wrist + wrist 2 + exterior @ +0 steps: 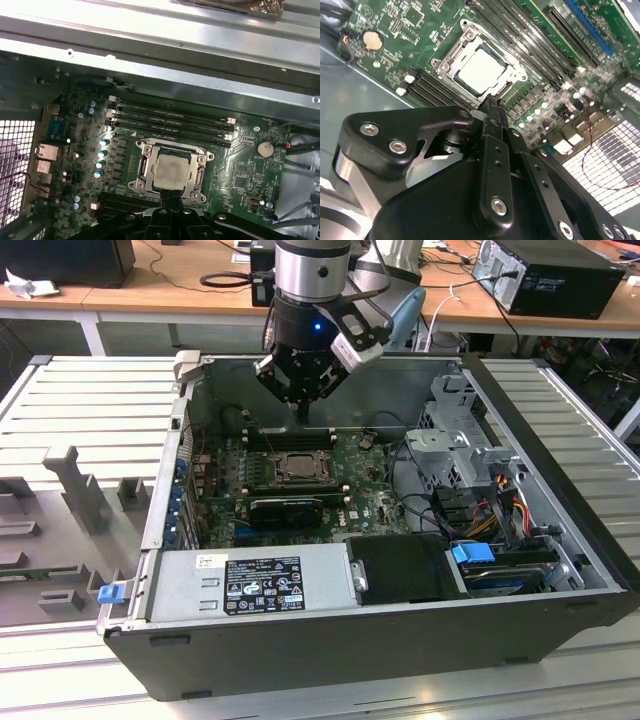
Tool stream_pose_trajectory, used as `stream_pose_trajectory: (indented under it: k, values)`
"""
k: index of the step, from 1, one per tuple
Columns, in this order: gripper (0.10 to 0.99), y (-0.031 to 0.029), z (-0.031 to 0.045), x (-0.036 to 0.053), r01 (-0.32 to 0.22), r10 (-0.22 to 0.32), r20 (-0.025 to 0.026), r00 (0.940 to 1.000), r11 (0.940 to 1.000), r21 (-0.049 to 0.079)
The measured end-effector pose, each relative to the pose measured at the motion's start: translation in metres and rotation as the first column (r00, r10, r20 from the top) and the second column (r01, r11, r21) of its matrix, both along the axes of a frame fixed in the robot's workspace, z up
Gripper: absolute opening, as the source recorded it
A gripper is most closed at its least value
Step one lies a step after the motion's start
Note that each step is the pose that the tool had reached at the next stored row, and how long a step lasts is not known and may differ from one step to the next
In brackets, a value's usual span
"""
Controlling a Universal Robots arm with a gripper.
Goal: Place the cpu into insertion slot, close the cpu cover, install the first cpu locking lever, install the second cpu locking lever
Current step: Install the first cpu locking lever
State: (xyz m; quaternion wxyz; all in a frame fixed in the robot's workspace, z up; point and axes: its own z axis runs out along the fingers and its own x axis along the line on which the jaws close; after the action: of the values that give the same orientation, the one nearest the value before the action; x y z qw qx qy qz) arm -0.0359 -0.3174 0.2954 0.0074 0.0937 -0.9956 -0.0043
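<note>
Nearest in the exterior view is the dark wall of the open computer case (300, 650). Behind it lie a grey power supply (250, 585) with a label and, toward the exterior view's right, a blue tab (472, 553) among cables.

Farther in lies the green motherboard (370, 500). The cpu (299, 469) lies flat in the insertion slot (277, 470) near the middle of the board. In both wrist views the cpu (481, 71) (171, 171) shows a pale beige-grey square face with a dull sheen. The cpu cover (452, 57) (172, 148), a thin silvery frame, lies down around it, and the chip's face shows through the square cut-out. How the locking levers stand cannot be told.

Just beyond the socket run the long black memory slots (285, 438) (170, 117). A round coin cell (264, 148) sits off to one side of the board.

The gripper (303, 412) (491, 101) (172, 200) hangs above the socket's far edge, pointing straight down. Its fingers are pressed together into one narrow black tip with nothing between them. In both wrist views the tip lines up with the edge of the socket frame; whether it touches cannot be told.

The case rests on a ribbed metal table (90, 390), with grey blocks (80, 490) on the exterior view's left. Beyond stand wooden desks (150, 280) with cables and a black computer (550, 275).
</note>
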Motion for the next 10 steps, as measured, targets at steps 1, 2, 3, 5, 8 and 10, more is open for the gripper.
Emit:
stream_pose_trajectory:
  k: [1,2,3,5,8,10]
  values:
    - [0.106,0.0000,-0.0004,-0.0026,0.000,0.000,0.0003,1.0000,1.0000,0.007]
    - [0.106,0.0000,-0.0011,-0.0090,0.000,0.000,0.0007,1.0000,0.9998,0.018]
    - [0.106,0.0000,-0.0016,-0.0122,0.000,0.000,0.0007,1.0000,0.9997,0.024]
    - [0.106,0.0001,-0.0035,-0.0168,0.001,-0.001,0.0010,1.0000,0.9997,0.026]
    - [0.106,0.0000,-0.0064,-0.0182,0.028,-0.028,0.0007,0.9996,0.9993,0.026]
    - [0.106,0.0000,-0.0081,-0.0182,0.058,-0.058,0.0007,0.9983,0.9980,0.026]
